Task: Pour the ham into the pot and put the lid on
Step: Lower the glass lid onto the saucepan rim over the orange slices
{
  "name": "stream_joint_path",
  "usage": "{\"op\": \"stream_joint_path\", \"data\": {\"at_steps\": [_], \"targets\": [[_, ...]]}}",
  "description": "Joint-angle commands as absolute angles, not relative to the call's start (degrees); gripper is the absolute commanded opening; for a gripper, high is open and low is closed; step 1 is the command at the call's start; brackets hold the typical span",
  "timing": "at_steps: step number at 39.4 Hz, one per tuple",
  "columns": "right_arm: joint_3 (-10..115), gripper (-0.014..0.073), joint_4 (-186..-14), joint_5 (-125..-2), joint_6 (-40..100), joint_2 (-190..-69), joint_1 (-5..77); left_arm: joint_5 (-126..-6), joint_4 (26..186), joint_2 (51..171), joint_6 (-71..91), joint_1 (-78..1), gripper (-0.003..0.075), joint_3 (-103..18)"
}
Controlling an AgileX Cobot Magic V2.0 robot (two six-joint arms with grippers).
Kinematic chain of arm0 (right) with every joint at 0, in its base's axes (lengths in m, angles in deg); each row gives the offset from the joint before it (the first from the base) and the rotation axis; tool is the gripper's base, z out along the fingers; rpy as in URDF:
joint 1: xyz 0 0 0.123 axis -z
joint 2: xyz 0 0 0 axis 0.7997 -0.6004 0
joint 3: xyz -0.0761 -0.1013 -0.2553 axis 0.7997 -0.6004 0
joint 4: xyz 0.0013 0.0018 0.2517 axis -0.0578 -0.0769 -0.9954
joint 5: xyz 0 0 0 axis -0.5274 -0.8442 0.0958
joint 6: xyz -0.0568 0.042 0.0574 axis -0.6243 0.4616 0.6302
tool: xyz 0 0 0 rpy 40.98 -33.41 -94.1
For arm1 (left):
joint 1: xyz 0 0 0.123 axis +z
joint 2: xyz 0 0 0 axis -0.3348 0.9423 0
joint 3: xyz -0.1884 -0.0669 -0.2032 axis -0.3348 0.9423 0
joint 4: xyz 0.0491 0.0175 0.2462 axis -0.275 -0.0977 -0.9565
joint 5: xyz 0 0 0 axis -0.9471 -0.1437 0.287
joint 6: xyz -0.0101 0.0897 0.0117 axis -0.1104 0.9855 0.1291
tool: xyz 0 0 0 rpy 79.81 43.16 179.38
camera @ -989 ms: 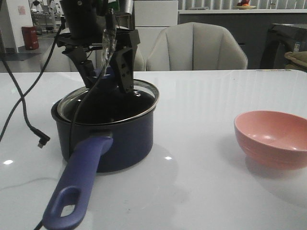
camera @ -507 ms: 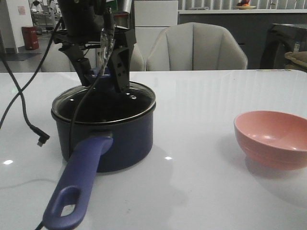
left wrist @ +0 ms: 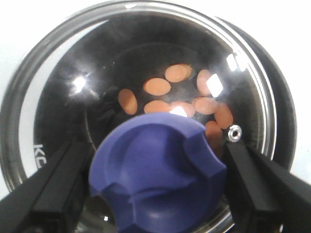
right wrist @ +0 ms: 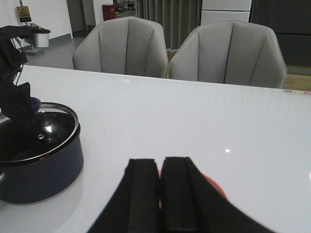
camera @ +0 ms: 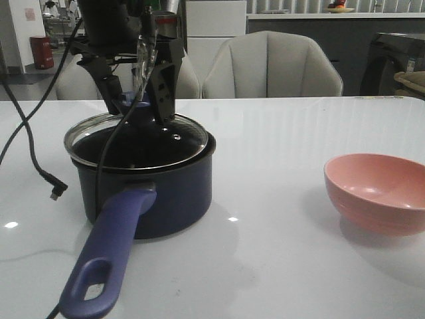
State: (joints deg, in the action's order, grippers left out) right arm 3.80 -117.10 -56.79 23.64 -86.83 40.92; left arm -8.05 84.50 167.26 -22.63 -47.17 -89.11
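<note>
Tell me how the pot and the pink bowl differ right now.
The pot is dark navy with a long handle; the bowl is pink with none. The pot holds ham pieces, while no contents show in the bowl. A glass lid sits on the pot, shifted off-centre; the bowl is uncovered. Both stand upright on the white table.

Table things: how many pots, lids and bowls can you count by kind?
Pots: 1, the navy pot.
Lids: 1, the glass lid on the pot, sitting off-centre.
Bowls: 1, the pink bowl.
Total: 3.
</note>
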Motion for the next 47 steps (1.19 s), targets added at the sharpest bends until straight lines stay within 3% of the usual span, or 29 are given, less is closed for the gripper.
{"op": "stream_joint_path", "data": {"at_steps": [1, 38, 47], "targets": [[5.48, 0.0151, -117.6, -53.26, 23.22, -87.21, 41.01, -5.27, 86.28, 163.3, -22.98, -47.28, 0.0546, -90.42], [5.48, 0.0151, -117.6, -53.26, 23.22, -87.21, 41.01, -5.27, 89.71, 164.22, -22.98, -47.28, 0.0547, -88.15], [5.48, 0.0151, -117.6, -53.26, 23.22, -87.21, 41.01, -5.27, 89.71, 163.75, -22.98, -47.28, 0.0663, -88.69]]}}
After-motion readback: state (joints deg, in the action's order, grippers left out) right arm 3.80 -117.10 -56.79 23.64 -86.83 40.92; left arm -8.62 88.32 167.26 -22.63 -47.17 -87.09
